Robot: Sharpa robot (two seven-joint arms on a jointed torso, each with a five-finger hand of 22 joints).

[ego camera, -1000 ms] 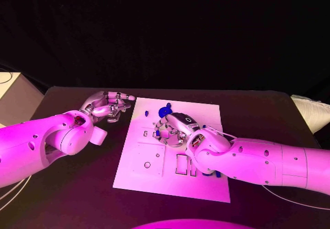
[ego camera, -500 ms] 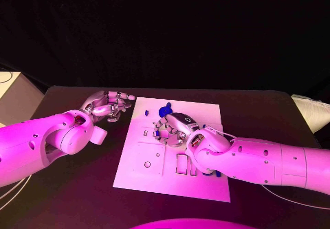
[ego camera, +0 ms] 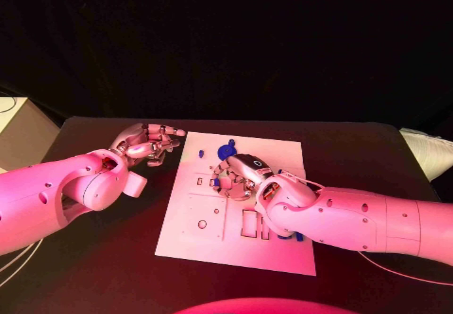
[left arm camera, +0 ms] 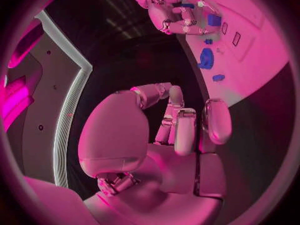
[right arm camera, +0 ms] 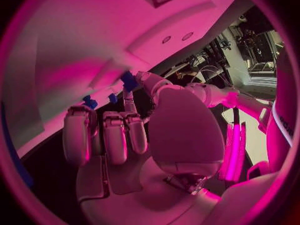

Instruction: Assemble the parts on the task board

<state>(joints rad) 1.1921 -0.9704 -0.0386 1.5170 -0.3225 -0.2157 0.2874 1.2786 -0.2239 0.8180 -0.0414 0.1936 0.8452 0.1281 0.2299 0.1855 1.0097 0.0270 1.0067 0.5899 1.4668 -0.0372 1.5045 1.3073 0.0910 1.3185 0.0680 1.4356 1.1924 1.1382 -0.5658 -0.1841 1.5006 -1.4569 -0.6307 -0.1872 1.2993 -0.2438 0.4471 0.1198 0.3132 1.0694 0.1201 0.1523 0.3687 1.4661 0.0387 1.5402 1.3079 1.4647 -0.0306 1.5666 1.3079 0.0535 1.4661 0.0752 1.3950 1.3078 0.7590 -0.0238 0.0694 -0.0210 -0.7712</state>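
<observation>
The white task board (ego camera: 198, 212) lies in the middle of the black table. My right hand (ego camera: 239, 177) is low over the board's upper middle, fingers curled. In the right wrist view its thumb and a finger pinch a small blue part (right arm camera: 129, 80) close against the board (right arm camera: 94, 30). My left hand (ego camera: 149, 144) hovers off the board's far left corner with fingers curled in and nothing in them. A blue gear-shaped part (ego camera: 226, 152) and a smaller blue part (ego camera: 200, 154) sit near the board's far edge. The left wrist view shows the gear (left arm camera: 205, 59) and my right hand (left arm camera: 181, 15).
More blue parts (ego camera: 294, 236) sit on the board's near right, beside my right forearm. Rectangular slots (ego camera: 249, 226) and round holes (ego camera: 202, 226) mark the board's near half. A pale box (ego camera: 14, 131) stands off the table's left side.
</observation>
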